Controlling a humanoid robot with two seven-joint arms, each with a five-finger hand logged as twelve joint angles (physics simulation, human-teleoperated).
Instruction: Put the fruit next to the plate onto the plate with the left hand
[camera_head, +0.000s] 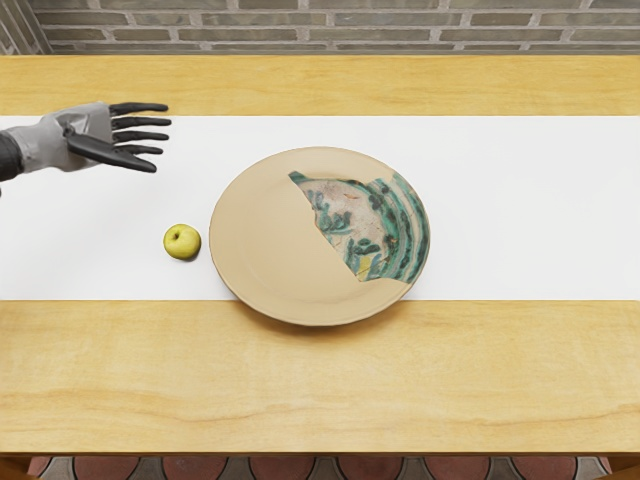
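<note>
**A:** Taking the head view, which step is in hand?

**B:** The reach, I judge, and not yet the grasp. The left hand (108, 136) hovers at the far left above the white runner (530, 200), its fingers spread and straight, pointing right, holding nothing.

**A:** And the fruit?

**B:** A small yellow-green apple (182, 241) lies on the runner just beside the left rim of the plate (262, 245), apart from it by a narrow gap. It sits nearer than the hand and a little to its right.

**A:** What does the next move call for?

**B:** The hand has to come nearer and lower until it is over the apple, then curl its fingers around it. The apple is round and will likely roll if nudged sideways. After that comes a lift over the rim and a gentle set-down. The plate is wide and shallow, plain tan on the left and green-patterned on the right, so there is plenty of room to land.

**A:** The surface and the room?

**B:** A wooden table (300, 380) with the runner laid across it from left to right. A brick wall (400, 25) stands beyond the far edge, and a strip of tiled floor (300, 468) shows below the near edge. No right arm shows.
</note>
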